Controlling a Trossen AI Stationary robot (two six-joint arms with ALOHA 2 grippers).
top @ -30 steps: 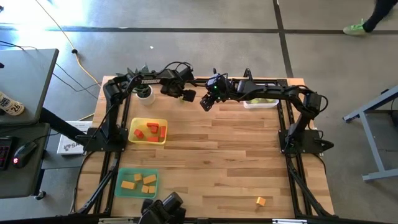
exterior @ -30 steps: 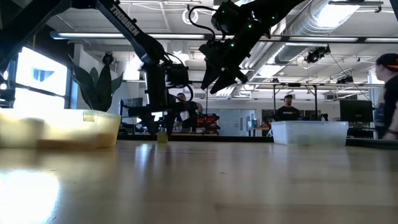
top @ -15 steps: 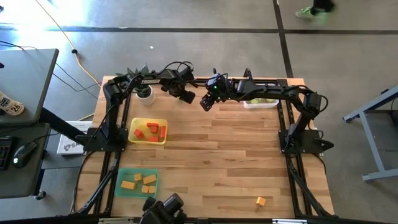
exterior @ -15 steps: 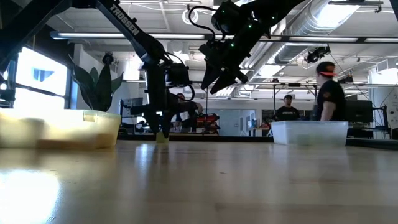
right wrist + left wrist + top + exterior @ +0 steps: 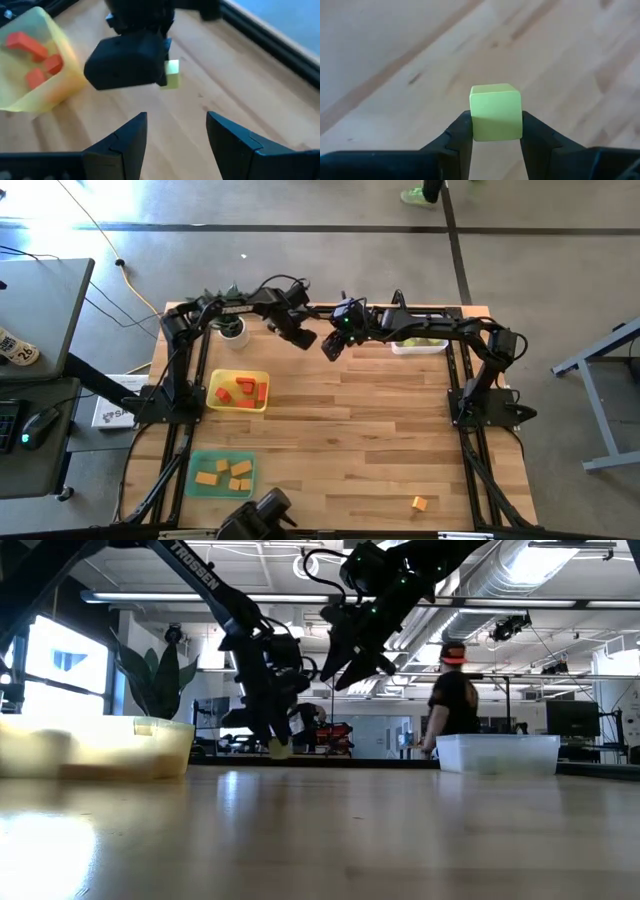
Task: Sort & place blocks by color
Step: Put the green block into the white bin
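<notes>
My left gripper [image 5: 305, 340] is at the table's far side, shut on a light green cube [image 5: 496, 111], which also shows in the low view [image 5: 278, 748] and in the right wrist view [image 5: 172, 74]. My right gripper [image 5: 330, 350] hangs open just to the right of it and higher up [image 5: 175, 125], with nothing between its fingers. Red blocks lie in the yellow tray [image 5: 238, 373]. Orange blocks lie in the green tray [image 5: 196, 476]. Light green blocks lie in the clear tray [image 5: 420, 350]. One orange block [image 5: 419, 503] rests on the table near the front right. My left gripper pinches the cube by two opposite side faces [image 5: 475, 120] between its two fingertips. The fingers come from above, slanting down. The cube sits level in the hold, just clear of the tabletop.
A potted plant [image 5: 230, 328] stands at the far left corner. A wide bare stretch of wood [image 5: 380, 440] fills the table's middle and right. In the low view a person [image 5: 455, 690] walks in the room behind the table.
My left gripper has come down around the light green cube and taken hold of it. It has then turned its wrist and lifted the cube a little off the table, toward my right gripper. A person has crossed the room behind.
</notes>
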